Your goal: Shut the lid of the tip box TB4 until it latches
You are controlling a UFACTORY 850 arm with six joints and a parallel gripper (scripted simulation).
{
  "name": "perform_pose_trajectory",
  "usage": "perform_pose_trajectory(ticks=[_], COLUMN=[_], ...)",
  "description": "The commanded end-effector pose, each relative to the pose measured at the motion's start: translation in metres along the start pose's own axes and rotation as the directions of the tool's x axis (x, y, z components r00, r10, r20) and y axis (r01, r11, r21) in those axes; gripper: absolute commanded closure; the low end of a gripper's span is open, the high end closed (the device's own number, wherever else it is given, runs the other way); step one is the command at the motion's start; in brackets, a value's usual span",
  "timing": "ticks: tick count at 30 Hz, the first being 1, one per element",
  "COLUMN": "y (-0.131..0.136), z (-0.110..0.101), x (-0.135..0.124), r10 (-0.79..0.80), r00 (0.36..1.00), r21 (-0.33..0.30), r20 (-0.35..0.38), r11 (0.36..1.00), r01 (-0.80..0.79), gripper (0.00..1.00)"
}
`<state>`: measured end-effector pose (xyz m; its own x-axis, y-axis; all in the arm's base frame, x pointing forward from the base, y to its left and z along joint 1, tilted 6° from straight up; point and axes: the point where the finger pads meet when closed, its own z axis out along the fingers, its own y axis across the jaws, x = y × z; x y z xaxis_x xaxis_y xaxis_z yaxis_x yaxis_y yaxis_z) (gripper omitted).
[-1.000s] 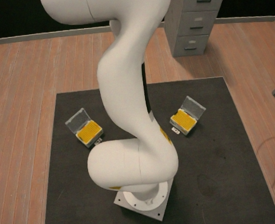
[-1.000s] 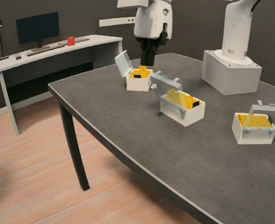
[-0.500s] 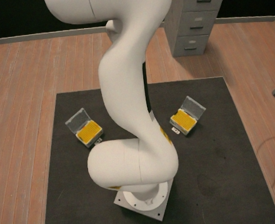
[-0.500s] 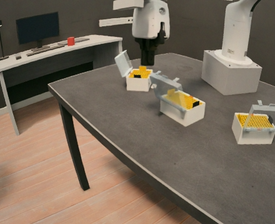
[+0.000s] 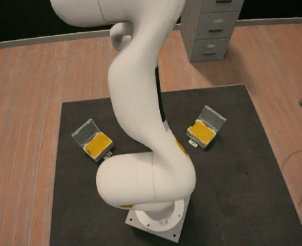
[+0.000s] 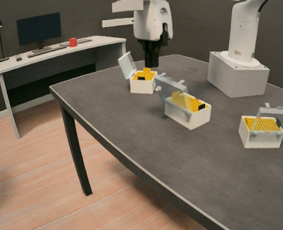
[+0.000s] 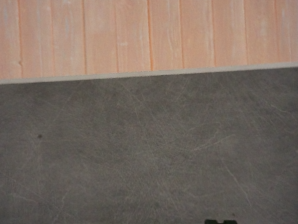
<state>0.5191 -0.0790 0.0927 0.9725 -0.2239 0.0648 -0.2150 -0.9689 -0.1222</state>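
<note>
- Judging by its look, each tip box is a light plastic shell filled with a yellow tip rack, loose on the worktop. A sideways shove would probably slide or tip it.
- The lids are thin, grey and hinged. They look stiff enough to push but easy to knock askew. The best contact is a downward press with closed fingertips on the lid's free front edge, not a pinch.
- The printed labels are too small to read, so I cannot tell which box is TB4.
- The far tip box stands towards the worktop's far left corner, with its lid raised steeply.
- The middle tip box sits near the worktop's centre. Its lid leans back away from the rack.
- The right tip box is by the right edge, with its lid upright.
- The hand is clenched on nothing. It hangs above and just behind the far tip box, apart from it.
- The robot base stands well apart from the boxes at the far right edge.
- In the top view the arm hides one of the three boxes.
- The neighbouring open lids are the main hazard for any sweep of the hand.
</note>
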Motion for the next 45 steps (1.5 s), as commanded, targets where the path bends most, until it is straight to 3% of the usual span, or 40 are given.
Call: perform_pose_trajectory(ticks=[1, 10, 45], y=[-0.001, -0.001, 0.000], z=[-0.001, -0.001, 0.051], x=[0.001, 0.001, 0.000], r10=[0.005, 0.005, 0.005], r00=[1.000, 1.000, 1.000], r21=[-0.026, -0.026, -0.026], r20=[0.024, 0.024, 0.024], r11=[1.000, 1.000, 1.000], r01=[-0.004, -0.004, -0.004], gripper=[1.00, 1.00, 1.00])
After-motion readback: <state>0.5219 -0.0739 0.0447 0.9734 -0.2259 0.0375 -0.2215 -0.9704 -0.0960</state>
